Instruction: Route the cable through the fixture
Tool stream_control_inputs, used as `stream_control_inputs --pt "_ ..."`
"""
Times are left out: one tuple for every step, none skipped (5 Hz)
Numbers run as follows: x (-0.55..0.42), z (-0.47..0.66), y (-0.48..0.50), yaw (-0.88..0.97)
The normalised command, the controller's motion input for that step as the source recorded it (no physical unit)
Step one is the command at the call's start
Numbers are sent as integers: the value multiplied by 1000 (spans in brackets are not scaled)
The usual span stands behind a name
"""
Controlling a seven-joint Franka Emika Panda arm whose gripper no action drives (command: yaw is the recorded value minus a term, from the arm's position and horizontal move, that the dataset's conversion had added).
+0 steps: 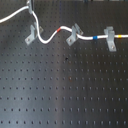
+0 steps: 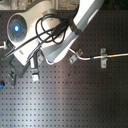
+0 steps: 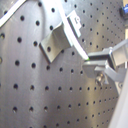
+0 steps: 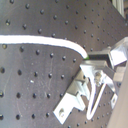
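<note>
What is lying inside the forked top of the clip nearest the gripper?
Nothing visible: the fixture looks empty, and the cable curves beside it. The gripper hides the cable's stretch above.

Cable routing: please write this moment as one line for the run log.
tool: holds cable | left clip: looks empty | middle clip, right clip: already threaded

The desk [image 1: 65,95] is showing black, patterned all over with an even grid of small pale-rimmed holes. The cable [image 1: 50,37] is running white across it, wearing a short red band near the darker-grey clip [image 1: 74,34] and a blue band followed by a yellow-orange one around the blocky grey clip [image 1: 110,39]. The fixture [image 1: 32,34] is looking pale grey. In the second exterior view the arm [image 2: 60,35] is appearing white, carrying a glowing blue ring on a dark disc [image 2: 18,27] and looped black hoses [image 2: 47,30]. In both wrist views the gripper [image 3: 92,64] is showing grey metal.
</note>
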Motion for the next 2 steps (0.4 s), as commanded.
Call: stream_control_inputs --pt "94 -32 85 180" --pt "-122 57 98 0"
